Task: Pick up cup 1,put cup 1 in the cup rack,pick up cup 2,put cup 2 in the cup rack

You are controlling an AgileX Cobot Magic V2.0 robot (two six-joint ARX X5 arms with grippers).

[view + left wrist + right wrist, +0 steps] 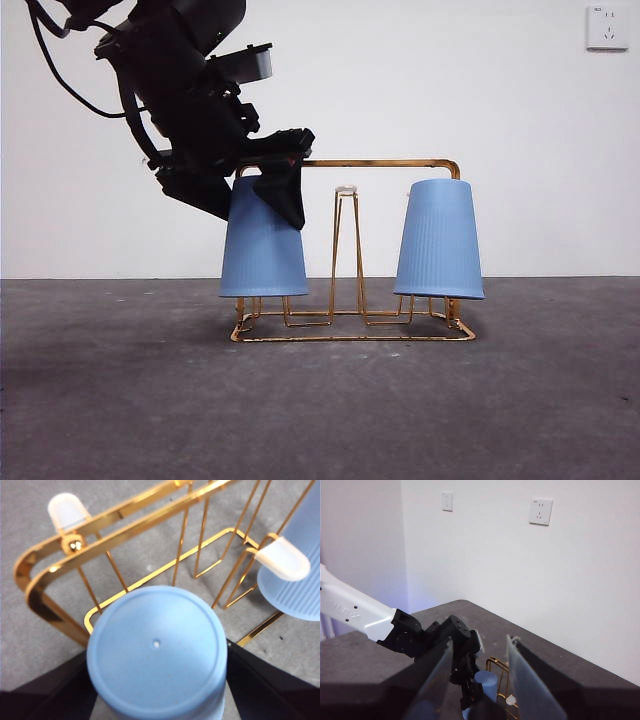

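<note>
The gold wire cup rack stands mid-table. Two blue ribbed cups sit on it upside down: one at its left end and one at its right end. My left gripper reaches down from the upper left and is shut on the left cup near its top. In the left wrist view that cup fills the space between both black jaws, with the rack's arched handle behind it and the other cup at the edge. My right gripper hangs open high above and holds nothing.
A bare white-tipped peg stands between the two cups. Two more white peg tips show beside the held cup. A white wall with a socket closes off the back of the dark grey table.
</note>
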